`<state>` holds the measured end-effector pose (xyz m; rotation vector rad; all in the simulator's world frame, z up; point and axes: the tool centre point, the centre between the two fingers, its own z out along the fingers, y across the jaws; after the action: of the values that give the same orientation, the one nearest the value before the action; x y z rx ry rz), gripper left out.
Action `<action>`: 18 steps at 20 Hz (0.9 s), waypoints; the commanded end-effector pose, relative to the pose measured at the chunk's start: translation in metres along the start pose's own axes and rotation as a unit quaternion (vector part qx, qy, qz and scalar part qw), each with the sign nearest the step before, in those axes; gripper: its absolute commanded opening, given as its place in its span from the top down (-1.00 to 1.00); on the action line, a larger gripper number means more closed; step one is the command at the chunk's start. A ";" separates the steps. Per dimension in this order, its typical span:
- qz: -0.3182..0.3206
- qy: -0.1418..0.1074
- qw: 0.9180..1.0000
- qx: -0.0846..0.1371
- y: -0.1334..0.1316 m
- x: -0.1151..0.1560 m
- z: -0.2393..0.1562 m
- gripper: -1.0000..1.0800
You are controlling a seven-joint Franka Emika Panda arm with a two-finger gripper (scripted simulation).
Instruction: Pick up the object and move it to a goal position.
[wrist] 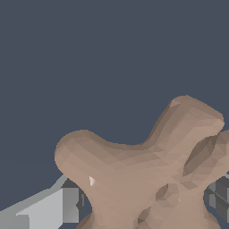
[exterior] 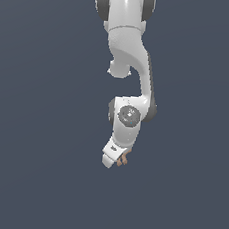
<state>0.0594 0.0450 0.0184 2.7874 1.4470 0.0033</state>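
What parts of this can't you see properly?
- Object: in the exterior view the gripper hides most of it; only a small brown tip shows.
- Object: the wrist view's edges cut it off.
- Fingers: mostly hidden behind the object in the wrist view, so the grip can't be confirmed.
- Goal position: no marker shows in either view.

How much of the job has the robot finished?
Done: the brown piece sits between the pincer's fingers, so the pick looks made. In hand: the arm is carrying it. Left: getting it to the goal, which shows in neither view, so how far remains can't be told.
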 end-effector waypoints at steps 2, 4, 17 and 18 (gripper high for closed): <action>0.000 -0.001 1.000 0.001 0.000 -0.001 0.001 1.00; 0.000 -0.001 1.000 0.001 0.000 -0.001 0.001 1.00; 0.001 0.000 1.000 0.000 0.000 -0.028 -0.003 1.00; 0.001 0.000 1.000 0.000 0.000 -0.033 -0.004 1.00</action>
<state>0.0446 0.0243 0.0209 2.7880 1.4465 0.0022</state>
